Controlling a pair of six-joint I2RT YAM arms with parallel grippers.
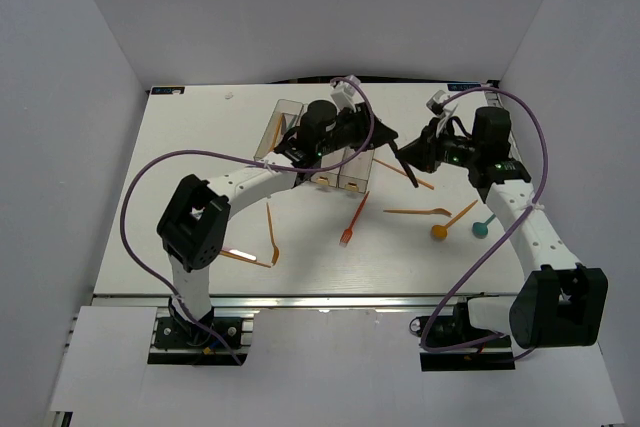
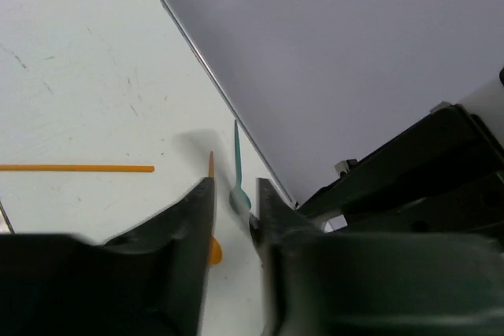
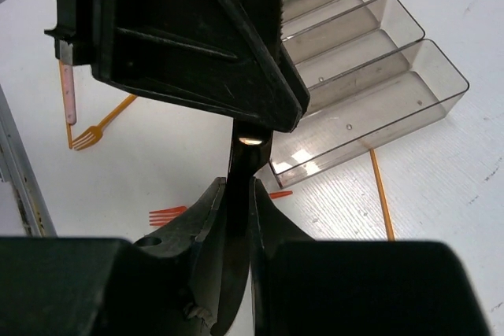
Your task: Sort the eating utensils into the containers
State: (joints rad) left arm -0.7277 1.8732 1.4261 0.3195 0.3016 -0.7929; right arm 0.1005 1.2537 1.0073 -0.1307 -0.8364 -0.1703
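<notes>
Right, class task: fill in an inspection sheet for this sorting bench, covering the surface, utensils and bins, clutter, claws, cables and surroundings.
Surface: white table, faint scuffs.
Job's things: clear bins joined in a row, the two nearest look empty. Loose on the table are a red-orange fork, an orange spoon, a teal spoon and more orange pieces.
Clutter: small white scrap by the far edge, too small to identify.
Claws: right claw shut on a dark serrated knife; left claw closing on the same knife.
Cables: purple cables loop from both arms.
Surroundings: white walls on three sides.
</notes>
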